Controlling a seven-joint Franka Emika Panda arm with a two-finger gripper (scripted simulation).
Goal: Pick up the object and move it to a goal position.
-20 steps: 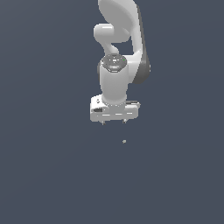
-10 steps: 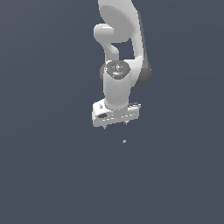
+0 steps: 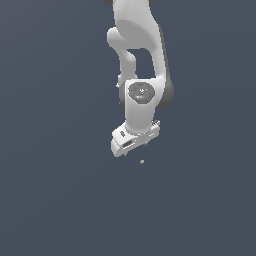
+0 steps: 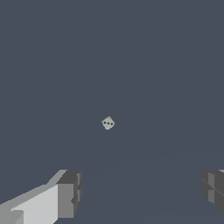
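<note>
The object (image 3: 142, 161) is a tiny pale grey-beige speck lying on the dark grey floor, just below the white hand in the exterior view. In the wrist view the object (image 4: 108, 123) shows as a small pale die-like piece with dark dots, lying beyond the fingers and between their lines. My gripper (image 3: 134, 149) hangs close above the object, slightly toward the exterior view's left, tilted. The gripper (image 4: 140, 192) is open, with a wide gap between its fingertips (image 4: 70, 192) and nothing held.
The white arm (image 3: 135, 45) rises from the hand to the upper edge of the exterior view. A flat, uniform dark grey floor (image 3: 60, 200) surrounds the arm.
The hand has dropped lower toward the speck and turned about its axis, so it now sits skewed. The object has not moved.
</note>
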